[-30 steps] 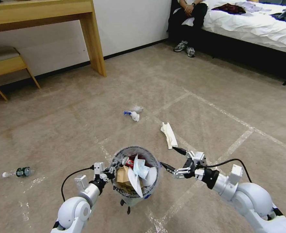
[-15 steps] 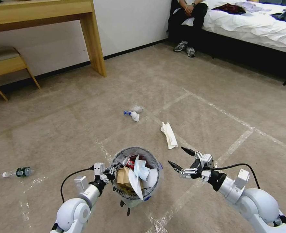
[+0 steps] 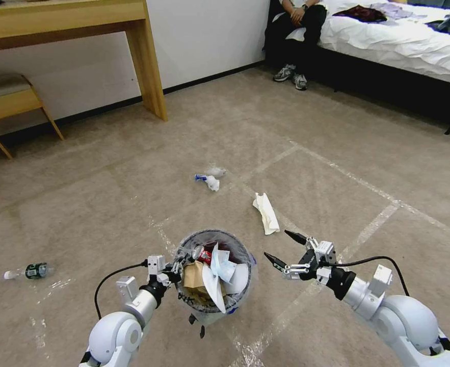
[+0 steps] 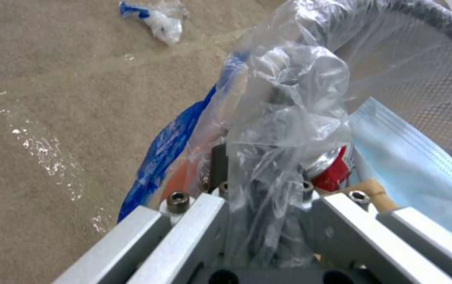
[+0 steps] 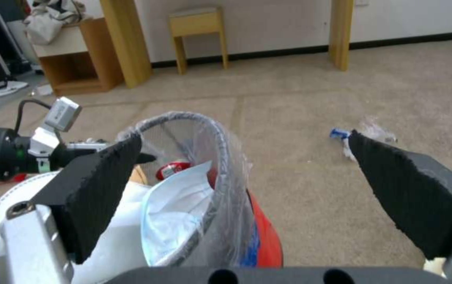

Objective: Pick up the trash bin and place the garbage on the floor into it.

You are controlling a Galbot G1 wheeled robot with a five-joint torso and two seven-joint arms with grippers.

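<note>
Head view: your left gripper [image 3: 184, 261] clamps the grey-rimmed, bag-lined trash bin [image 3: 233, 243] for carrying; your right gripper [image 3: 286, 249] gapes toward the folded white paper [image 3: 266, 212] at 12 o'clock.

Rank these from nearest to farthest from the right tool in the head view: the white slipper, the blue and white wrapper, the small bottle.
Measured from the right tool, which hangs open beside the trash bin:
1. White slipper, on the floor just ahead of it.
2. Blue and white wrapper, farther ahead and to the robot's left.
3. Small bottle, far off on the left, past the bin.
</note>
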